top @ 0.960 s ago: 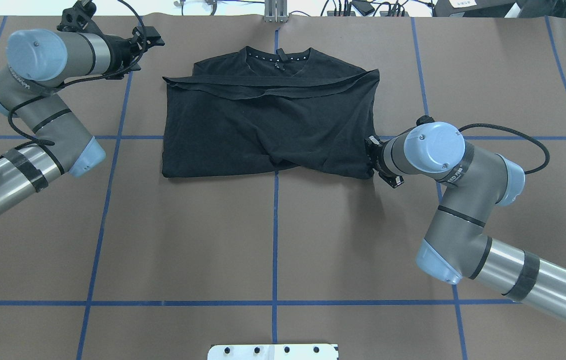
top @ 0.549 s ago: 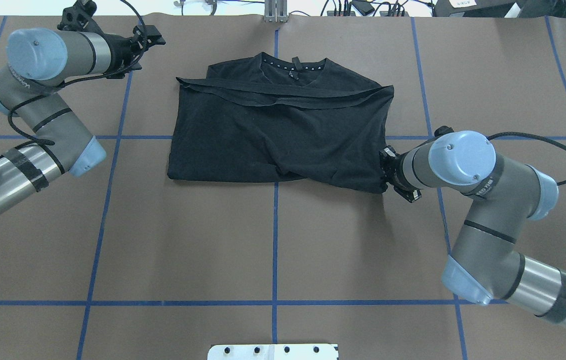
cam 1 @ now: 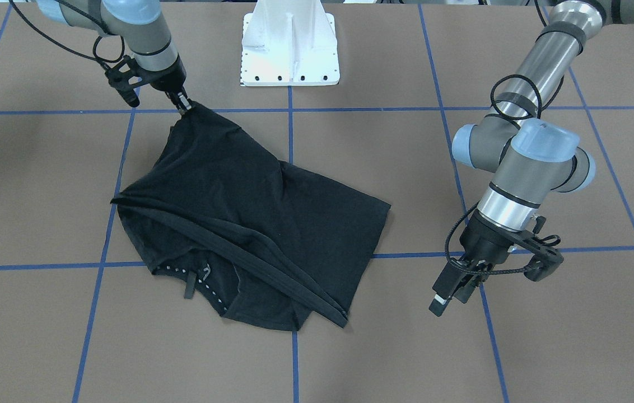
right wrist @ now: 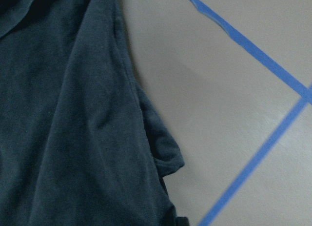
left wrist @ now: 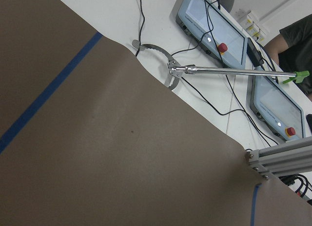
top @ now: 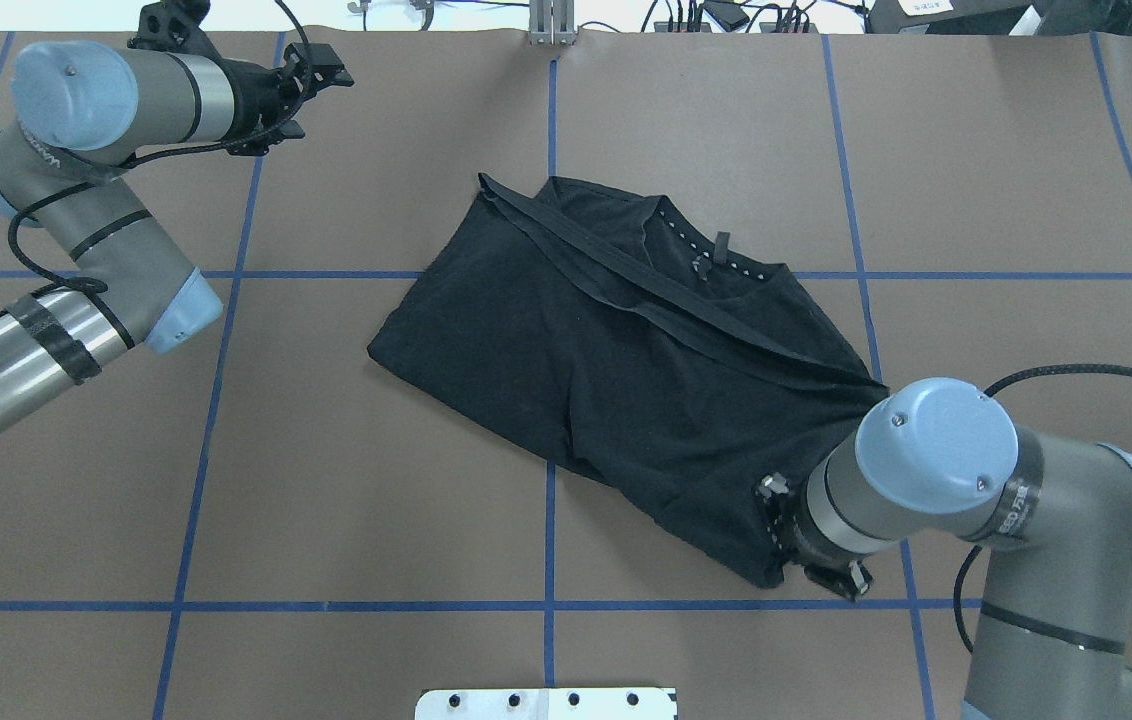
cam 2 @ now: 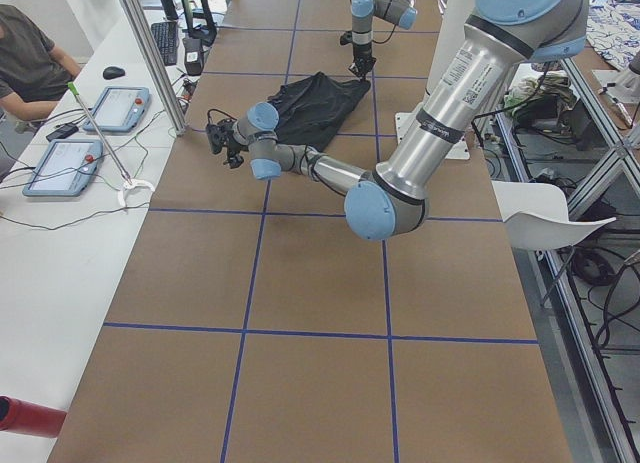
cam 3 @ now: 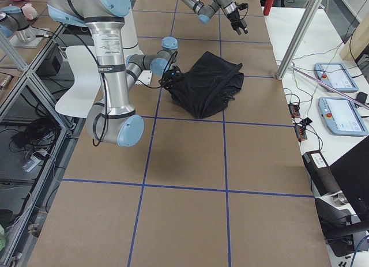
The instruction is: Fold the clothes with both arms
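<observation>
Now we see the black T-shirt point(top: 606, 380) lying aslant across the middle of the bench point(top: 326, 500), straddling the central blue tape line point(top: 549, 520). It is folded to a rough rectangle. A long hemmed edge runs across it beside the collar point(top: 716, 262), whose inner band shows a row of white dots and a small loop. The right hand point(cam 1: 183, 106) pinches the shirt's near right corner, pulling it into a peak. The left hand point(cam 1: 450, 295) hovers far left, jaws apart and empty, well clear of the cloth.
</observation>
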You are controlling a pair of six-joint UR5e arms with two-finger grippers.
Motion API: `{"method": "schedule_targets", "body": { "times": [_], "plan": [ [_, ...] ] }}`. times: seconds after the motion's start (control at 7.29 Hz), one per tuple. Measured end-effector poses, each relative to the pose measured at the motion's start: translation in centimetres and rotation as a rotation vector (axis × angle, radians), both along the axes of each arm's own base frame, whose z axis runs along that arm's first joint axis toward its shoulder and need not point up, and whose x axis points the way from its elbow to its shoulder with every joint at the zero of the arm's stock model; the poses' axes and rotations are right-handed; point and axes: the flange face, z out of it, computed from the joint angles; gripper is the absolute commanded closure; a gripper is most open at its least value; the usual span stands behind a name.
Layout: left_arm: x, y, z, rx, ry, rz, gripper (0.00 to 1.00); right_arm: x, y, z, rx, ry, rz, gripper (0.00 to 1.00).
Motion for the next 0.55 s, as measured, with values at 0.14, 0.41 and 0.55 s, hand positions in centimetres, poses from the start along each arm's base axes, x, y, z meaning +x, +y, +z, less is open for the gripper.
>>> {"method": "schedule_targets", "body": {
  "times": [0.14,0.41,0.55],
  "plan": [
    [0.1,0.8,-0.9,0.003,0.019,0.028,0.01,-1.0,4.1,-1.2,-0.072,0.004,-0.079,0.0],
    [1.2,5.0,-2.4,0.015,0.055,0.106,0.0,-2.3,8.1,-3.0,-0.14,0.007,-0.127,0.0],
    [2.1,8.1,-3.7,0.003,0.049,0.149,0.0,-1.9,7.1,-3.8,-0.146,-0.008,-0.102,0.0]
  ]
}}
